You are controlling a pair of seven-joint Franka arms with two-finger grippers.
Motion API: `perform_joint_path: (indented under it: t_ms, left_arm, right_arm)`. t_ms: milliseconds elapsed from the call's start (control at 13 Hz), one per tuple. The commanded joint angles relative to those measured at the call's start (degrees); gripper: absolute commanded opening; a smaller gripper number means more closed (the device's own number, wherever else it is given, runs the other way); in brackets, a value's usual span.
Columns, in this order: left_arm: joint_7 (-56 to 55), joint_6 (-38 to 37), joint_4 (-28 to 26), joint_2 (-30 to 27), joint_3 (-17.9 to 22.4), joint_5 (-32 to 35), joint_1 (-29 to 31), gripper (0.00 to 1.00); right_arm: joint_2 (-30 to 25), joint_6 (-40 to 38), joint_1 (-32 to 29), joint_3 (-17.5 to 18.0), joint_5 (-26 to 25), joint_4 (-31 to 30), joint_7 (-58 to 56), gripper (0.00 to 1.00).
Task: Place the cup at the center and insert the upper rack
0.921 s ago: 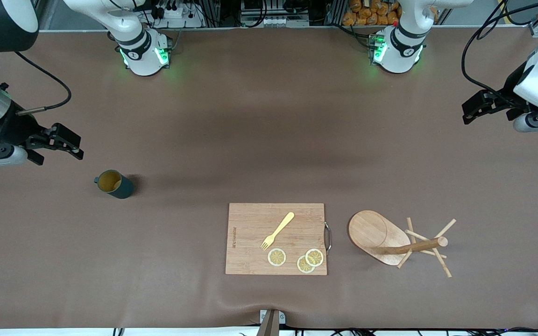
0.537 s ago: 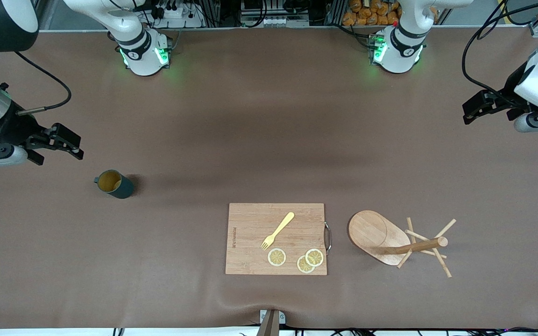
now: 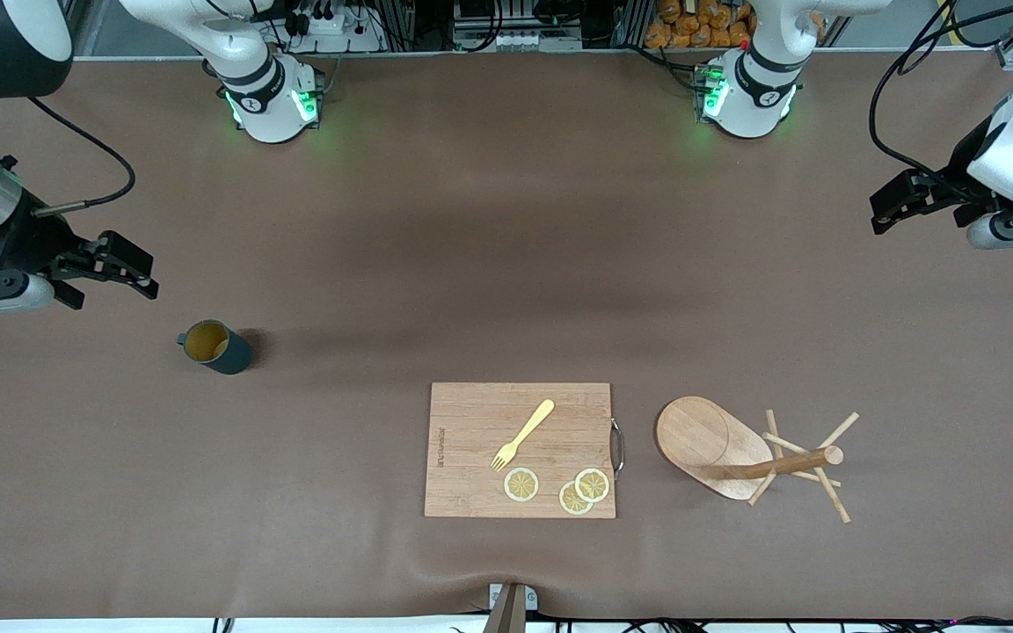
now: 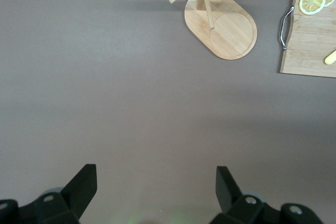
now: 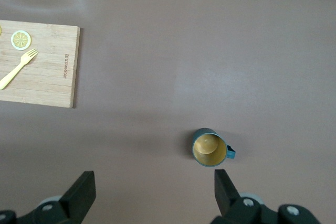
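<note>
Brown matting carries the upright cup (image 3: 215,346), untouched; right gripper (image 3: 124,267) and left gripper (image 3: 895,203) are held apart-fingered, so a descent over the cup is called for.

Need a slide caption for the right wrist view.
Open right gripper hovers above the upright cup; cutting board with fork beside.

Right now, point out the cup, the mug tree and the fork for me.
cup (image 3: 207,343): front view, on its tan inside.
mug tree (image 3: 702,440): front view, on its flat oval base.
fork (image 3: 528,431): front view, on its yellow handle.
</note>
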Motion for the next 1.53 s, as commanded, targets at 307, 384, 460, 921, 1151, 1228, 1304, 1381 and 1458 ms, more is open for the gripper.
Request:
perform_joint_path:
  t_ms: [307, 384, 460, 921, 1151, 1228, 1304, 1381, 1458]
  left_arm:
    - [-0.33, -1.11, 1.51, 0.56, 0.03, -0.07, -0.22, 1.0]
    - [-0.24, -1.11, 1.51, 0.56, 0.03, -0.07, -0.13, 1.0]
    - [-0.24, -1.11, 1.51, 0.56, 0.03, -0.07, -0.13, 1.0]
    - [-0.24, -1.11, 1.51, 0.56, 0.03, -0.07, -0.13, 1.0]
    - [-0.42, -1.11, 1.51, 0.56, 0.03, -0.16, -0.3, 1.0]
    - [-0.59, -1.11, 1.51, 0.56, 0.03, -0.07, -0.22, 1.0]
    - [-0.6, -1.11, 1.51, 0.56, 0.03, -0.16, -0.3, 1.0]
    - [-0.6, -1.11, 1.51, 0.56, 0.03, -0.16, -0.22, 1.0]
    - [-0.6, -1.11, 1.51, 0.56, 0.03, -0.16, -0.22, 1.0]
  right_arm:
    - [-0.68, -0.38, -0.1, 0.63, 0.56, 0.23, 0.37, 1.0]
    - [-0.68, -0.2, -0.01, 0.63, 0.57, 0.23, 0.37, 1.0]
    - [-0.68, -0.11, 0.08, 0.72, 0.57, 0.32, 0.37, 1.0]
    - [2.47, -0.46, 2.0, 0.72, -0.48, 0.23, 0.11, 1.0]
    - [4.24, -1.6, 1.76, 0.55, -2.33, -0.21, -0.24, 1.0]
    - [5.64, -2.3, 1.58, 0.46, -2.77, -0.2, -0.15, 1.0]
    - [6.17, -3.18, 0.88, 0.37, -2.86, -0.29, 0.02, 1.0]
    - [6.96, -4.32, -0.17, 0.37, -2.86, -0.29, -0.15, 1.0]
    - [8.45, -5.38, -0.97, 0.37, -2.86, -0.21, 0.2, 1.0]
